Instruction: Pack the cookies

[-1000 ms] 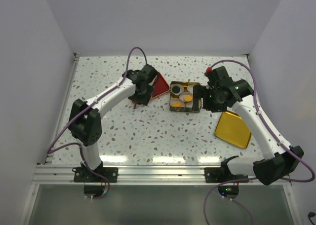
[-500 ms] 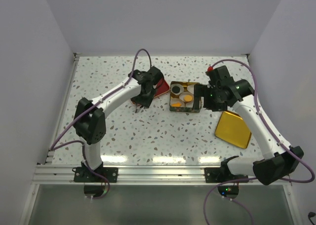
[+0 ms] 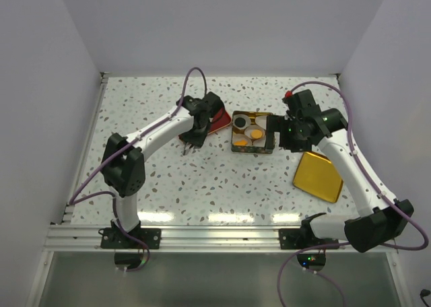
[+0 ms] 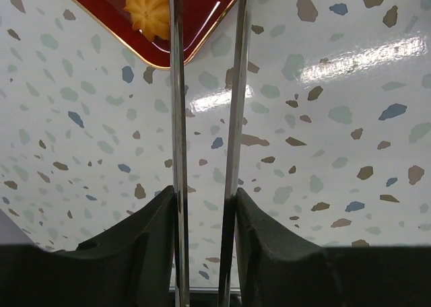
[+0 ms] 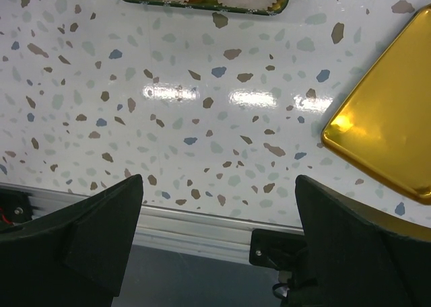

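Observation:
Orange cookies [image 4: 149, 7] lie on the red tray [image 4: 202, 17] at the top of the left wrist view. My left gripper [image 4: 207, 11] hangs over the tray's near corner; its two thin metal blades stand a narrow gap apart with nothing between them, their tips past the frame's top edge. From above, the left gripper [image 3: 190, 142] covers part of the red tray [image 3: 221, 122]. The open tin [image 3: 272, 143] holds paper cups with a dark cookie [image 3: 240, 124] and orange cookies [image 3: 256, 132]. My right gripper [image 3: 279, 133] hovers wide open and empty beside the tin's right side.
A gold lid [image 3: 318, 176] lies on the speckled table to the right of the tin, also showing as the gold lid [image 5: 387, 139] in the right wrist view. The tin's edge [image 5: 202, 9] sits at the top there. The metal rail [image 5: 202, 226] marks the table's near edge.
The left arm has shifted a little right over the red tray, and its blades have drawn closer together. The right arm has not moved.

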### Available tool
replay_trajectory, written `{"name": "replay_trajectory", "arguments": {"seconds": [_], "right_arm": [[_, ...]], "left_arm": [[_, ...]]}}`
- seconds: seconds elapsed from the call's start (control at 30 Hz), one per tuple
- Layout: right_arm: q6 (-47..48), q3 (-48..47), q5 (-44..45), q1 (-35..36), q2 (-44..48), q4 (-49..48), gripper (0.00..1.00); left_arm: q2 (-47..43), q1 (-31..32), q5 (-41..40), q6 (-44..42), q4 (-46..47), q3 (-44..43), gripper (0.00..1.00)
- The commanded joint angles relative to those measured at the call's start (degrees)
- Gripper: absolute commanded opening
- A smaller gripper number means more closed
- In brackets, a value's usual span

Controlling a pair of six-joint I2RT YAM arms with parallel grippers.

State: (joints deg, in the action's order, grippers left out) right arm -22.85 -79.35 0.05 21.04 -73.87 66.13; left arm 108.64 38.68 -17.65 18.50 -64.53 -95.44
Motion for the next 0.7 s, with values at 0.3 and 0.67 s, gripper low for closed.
{"name": "replay_trajectory", "arguments": {"seconds": [0.3,0.67], "right_arm": [[0.2,-4.9,-0.1,-0.4,0.7,1.3,0.99],[-3.6,-4.1,2.7,-0.6,6.5,3.7,0.99]], "left_arm": [[1.7,0.2,-1.0,0.0,-4.4,-15.7,0.4],[5.6,3.9,7.7,0.5,-0.3,-27.3,0.39]]}}
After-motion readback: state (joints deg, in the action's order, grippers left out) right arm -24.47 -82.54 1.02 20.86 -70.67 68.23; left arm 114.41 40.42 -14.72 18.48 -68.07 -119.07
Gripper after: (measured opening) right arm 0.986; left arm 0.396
